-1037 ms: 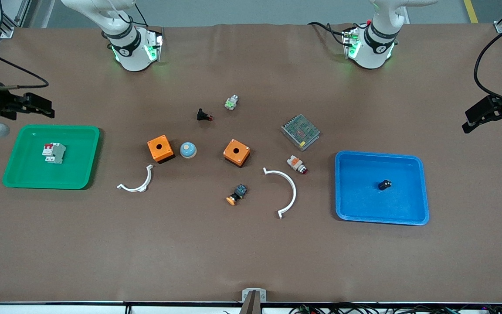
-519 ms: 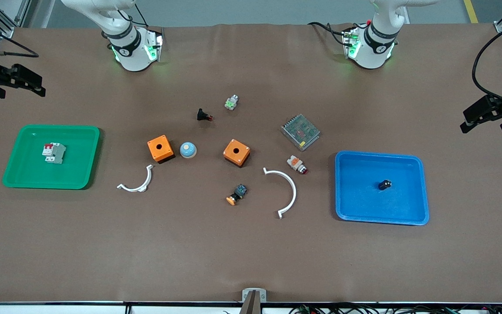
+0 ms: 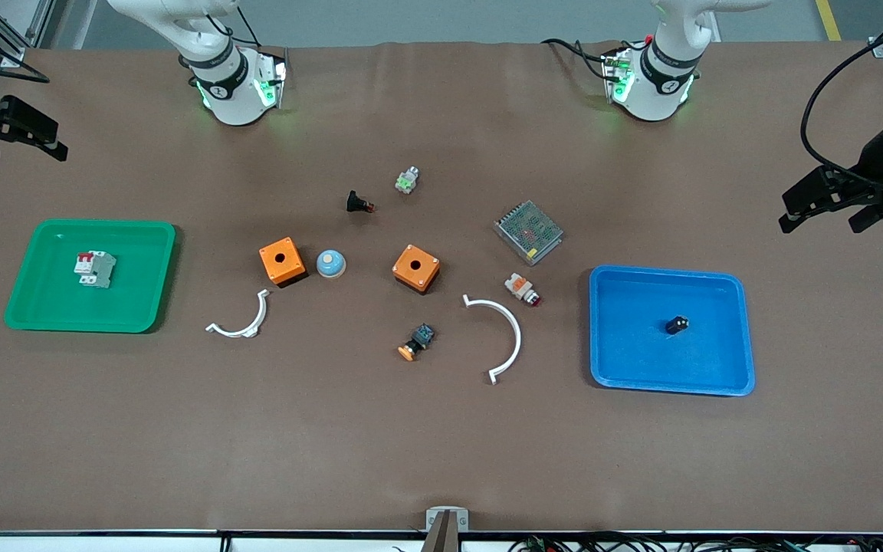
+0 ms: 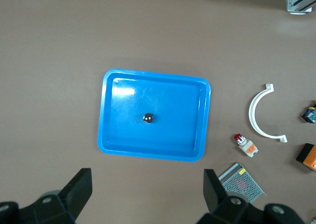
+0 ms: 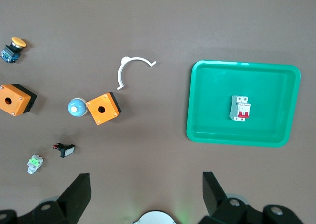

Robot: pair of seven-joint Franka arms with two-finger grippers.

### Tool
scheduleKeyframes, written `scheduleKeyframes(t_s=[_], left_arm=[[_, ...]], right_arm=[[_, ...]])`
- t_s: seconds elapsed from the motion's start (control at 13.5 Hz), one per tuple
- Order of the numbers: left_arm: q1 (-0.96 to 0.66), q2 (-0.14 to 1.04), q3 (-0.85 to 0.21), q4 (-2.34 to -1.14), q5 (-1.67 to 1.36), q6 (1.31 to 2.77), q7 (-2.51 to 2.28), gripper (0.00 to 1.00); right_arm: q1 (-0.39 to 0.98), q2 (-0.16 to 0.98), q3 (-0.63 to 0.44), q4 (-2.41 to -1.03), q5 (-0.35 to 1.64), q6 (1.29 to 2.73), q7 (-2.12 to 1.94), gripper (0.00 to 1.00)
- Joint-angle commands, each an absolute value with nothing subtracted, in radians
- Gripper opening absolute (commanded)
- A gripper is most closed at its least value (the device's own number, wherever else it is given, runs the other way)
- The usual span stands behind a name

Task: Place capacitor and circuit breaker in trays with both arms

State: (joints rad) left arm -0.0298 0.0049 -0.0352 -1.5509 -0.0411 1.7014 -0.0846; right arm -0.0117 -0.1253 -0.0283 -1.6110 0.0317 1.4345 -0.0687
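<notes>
The small black capacitor (image 3: 677, 325) (image 4: 148, 118) lies alone near the middle of the blue tray (image 3: 725, 368) (image 4: 113, 140) at the left arm's end of the table. In the green tray (image 3: 43, 307) (image 5: 207, 125) at the right arm's end lies the white-grey circuit breaker (image 3: 94, 269) (image 5: 240, 108) with red toggles. My left gripper (image 3: 821, 224) (image 4: 147, 184) hangs high over bare table beside the blue tray, open and empty. My right gripper (image 3: 26, 156) (image 5: 146, 187) is raised over the table's edge beside the green tray, open and empty.
Between the trays lie two orange boxes (image 3: 282, 261) (image 3: 415, 268), a blue dome button (image 3: 330, 264), two white arcs (image 3: 242, 326) (image 3: 514, 330), a metal mesh unit (image 3: 529, 231), a white-and-orange part (image 3: 522, 289), a black red-tipped part (image 3: 359, 203) and a yellow pushbutton (image 3: 417, 341).
The right gripper has pulled up and away from the green tray toward the robots' side. The left gripper has drifted slightly inward. Both stay open; the parts have not moved.
</notes>
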Motion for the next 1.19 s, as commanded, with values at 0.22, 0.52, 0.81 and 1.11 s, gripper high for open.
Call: scheduleKeyframes(t_s=[0.22, 0.52, 0.81, 1.11], left_arm=[[-0.026, 0.015, -0.035, -1.517, -0.046, 1.683, -0.094, 0.99], [-0.026, 0.018, -0.035, -1.517, -0.046, 1.683, -0.098, 0.99], [-0.026, 0.021, -0.034, -1.517, -0.046, 1.683, -0.098, 0.99], [-0.026, 0.02, -0.035, -1.517, -0.046, 1.683, -0.098, 0.99]], right_arm=[[-0.011, -0.149, -0.034, -1.635, 0.046, 1.468, -0.086, 1.0], [-0.009, -0.147, -0.034, -1.638, 0.032, 1.471, -0.097, 1.0], [-0.006, -0.147, -0.031, -1.638, 0.029, 1.471, -0.098, 1.0], [-0.006, -0.152, -0.031, -1.651, 0.023, 1.468, -0.098, 1.0]])
